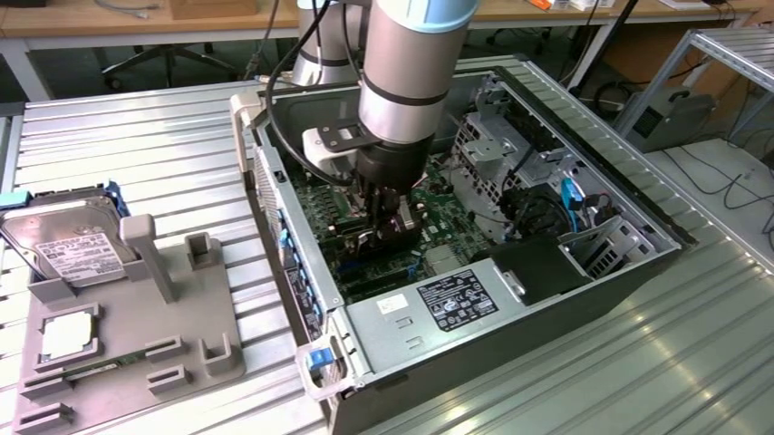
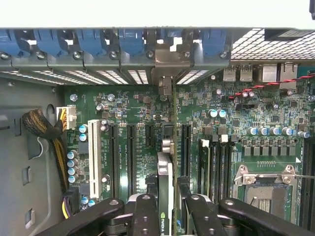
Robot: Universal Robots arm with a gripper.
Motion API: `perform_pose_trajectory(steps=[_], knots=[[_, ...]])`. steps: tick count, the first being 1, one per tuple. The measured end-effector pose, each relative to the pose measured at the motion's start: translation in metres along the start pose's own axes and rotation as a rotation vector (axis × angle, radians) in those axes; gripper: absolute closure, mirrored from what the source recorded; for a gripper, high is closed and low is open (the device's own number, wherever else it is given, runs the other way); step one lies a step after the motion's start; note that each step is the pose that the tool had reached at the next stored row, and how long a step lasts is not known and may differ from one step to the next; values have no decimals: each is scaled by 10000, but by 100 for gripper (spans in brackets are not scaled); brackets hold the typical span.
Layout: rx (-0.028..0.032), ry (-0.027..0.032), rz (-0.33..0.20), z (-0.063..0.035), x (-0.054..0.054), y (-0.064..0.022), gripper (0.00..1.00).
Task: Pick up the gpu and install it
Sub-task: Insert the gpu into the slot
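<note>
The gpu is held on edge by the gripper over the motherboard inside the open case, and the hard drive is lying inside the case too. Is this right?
Not quite. The exterior view shows the hard drive outside the case, on the grey holder. The gripper does hold the gpu on edge over the motherboard.

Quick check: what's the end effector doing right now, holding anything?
End effector: closed on the gpu, held edge-on over the motherboard inside the open computer case.

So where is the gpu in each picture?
Exterior view: the gpu is held edge-on by the gripper, low inside the open computer case, over the green board.
Wrist view: the gpu stands between the black fingers, its bracket at the rear slots.
Shared landmark: the green motherboard.
</note>
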State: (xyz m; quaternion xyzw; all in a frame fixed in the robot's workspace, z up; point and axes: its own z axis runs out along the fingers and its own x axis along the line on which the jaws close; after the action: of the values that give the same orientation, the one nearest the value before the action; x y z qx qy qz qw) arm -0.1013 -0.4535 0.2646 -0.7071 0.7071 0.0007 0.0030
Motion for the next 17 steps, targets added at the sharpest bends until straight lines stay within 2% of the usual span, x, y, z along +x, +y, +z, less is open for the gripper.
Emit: perform_pose_trajectory(steps=[4,9,10,11,17], knots=[[23,-137,0,-6,9,0,74],[22,-140,0,12,10,9,74],[52,-137,-2,46,10,28,74],[254,-133,-4,47,11,91,74],[249,-152,-2,21,8,93,74]])
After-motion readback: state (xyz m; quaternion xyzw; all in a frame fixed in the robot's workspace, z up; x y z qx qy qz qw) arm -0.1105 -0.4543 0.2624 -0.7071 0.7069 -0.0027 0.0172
